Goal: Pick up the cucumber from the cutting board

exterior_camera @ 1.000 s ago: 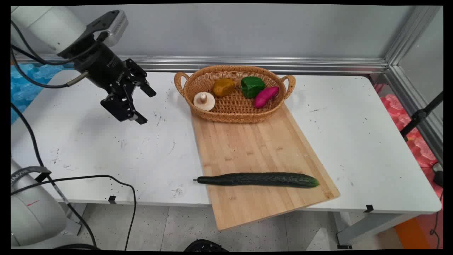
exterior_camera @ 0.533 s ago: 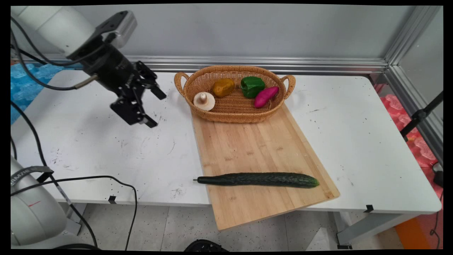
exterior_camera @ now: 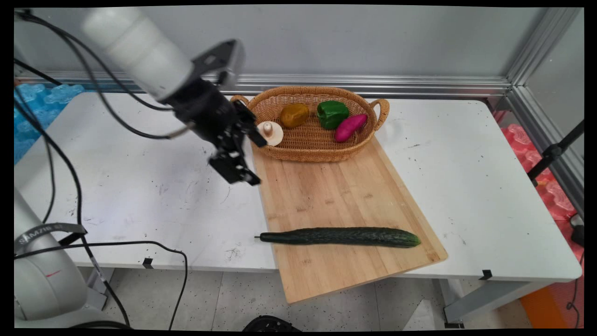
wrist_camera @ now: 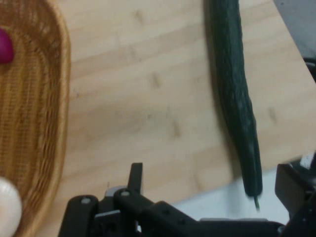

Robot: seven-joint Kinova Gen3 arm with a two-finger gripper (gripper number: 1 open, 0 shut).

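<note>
Main view: we see the gripper (exterior_camera: pixel 254 160) raised above the table (exterior_camera: pixel 140 186), over the left edge of the wooden cutting board (exterior_camera: pixel 345 205), just beside the left end of the wicker basket (exterior_camera: pixel 310 149). Its two fingers stand spread apart with nothing between them. The board runs from the basket near the table's far edge down past the near edge, where its corner overhangs. A long dark-green cucumber (exterior_camera: pixel 340 236) lies across the board near the table's near edge, its thin stem end reaching just past the board's left edge. Inside the basket we note a pale mushroom (exterior_camera: pixel 270 132) at the left end, partly behind the gripper, a brown-yellow vegetable (exterior_camera: pixel 294 115), a green pepper (exterior_camera: pixel 332 113), and a magenta sweet potato (exterior_camera: pixel 350 127) at the right end.

Hand view: we look down on the board (wrist_camera: pixel 148 98). The basket's rim (wrist_camera: pixel 63 98) curves along the picture's left side, with a sliver of the magenta sweet potato (wrist_camera: pixel 5 47) and the pale mushroom (wrist_camera: pixel 9 205) inside it. The cucumber (wrist_camera: pixel 237 94) lies along the right side of the picture, its stem end toward the bottom. One finger (wrist_camera: pixel 294 190) shows at the lower right, well apart from the linkage at the lower left.
</note>
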